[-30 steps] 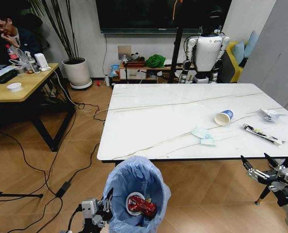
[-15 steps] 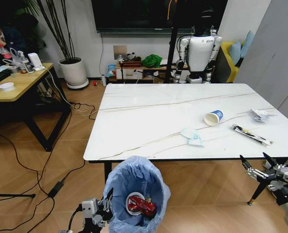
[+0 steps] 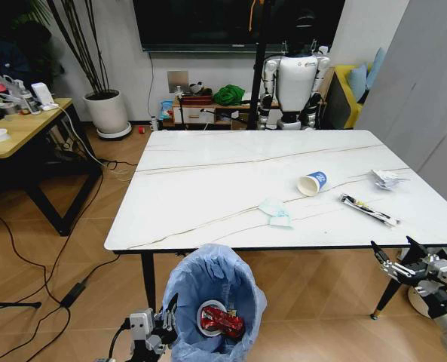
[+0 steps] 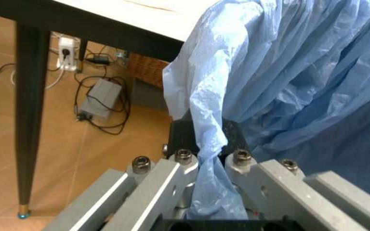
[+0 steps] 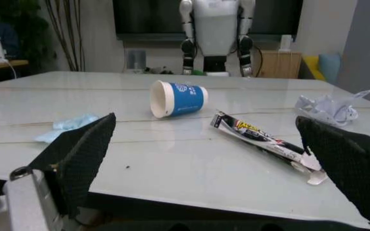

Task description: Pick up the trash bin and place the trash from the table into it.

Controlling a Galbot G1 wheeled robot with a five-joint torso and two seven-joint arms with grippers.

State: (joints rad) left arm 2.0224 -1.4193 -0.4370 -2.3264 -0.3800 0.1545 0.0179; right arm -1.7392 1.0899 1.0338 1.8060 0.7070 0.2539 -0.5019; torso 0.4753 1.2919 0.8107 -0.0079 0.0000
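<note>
The trash bin (image 3: 214, 302) with its crinkled light-blue bag (image 4: 288, 91) hangs below the table's near edge, my left gripper (image 3: 165, 320) shut on its rim. Inside lie a crushed red can (image 3: 221, 322) and a white disc (image 3: 206, 311). On the marble table (image 3: 208, 181) lie a pale mask (image 3: 275, 212), a blue-and-white paper cup (image 3: 312, 182), a long dark wrapper (image 3: 368, 210) and crumpled white paper (image 3: 387, 179). My right gripper (image 3: 399, 253) is open, level with the table's near right edge, facing the cup (image 5: 177, 98), wrapper (image 5: 262, 139), paper (image 5: 329, 106) and mask (image 5: 69, 126).
A wooden desk (image 3: 16, 128) stands at the left with cables on the floor beside it. A potted plant (image 3: 106, 109), a low cabinet and a white humanoid robot (image 3: 291, 79) stand by the far wall. A black table leg (image 4: 29, 120) is near the bin.
The whole head view has shifted: the table and room have slid to the left, so the camera moved. Both grippers and the bin keep their places in view.
</note>
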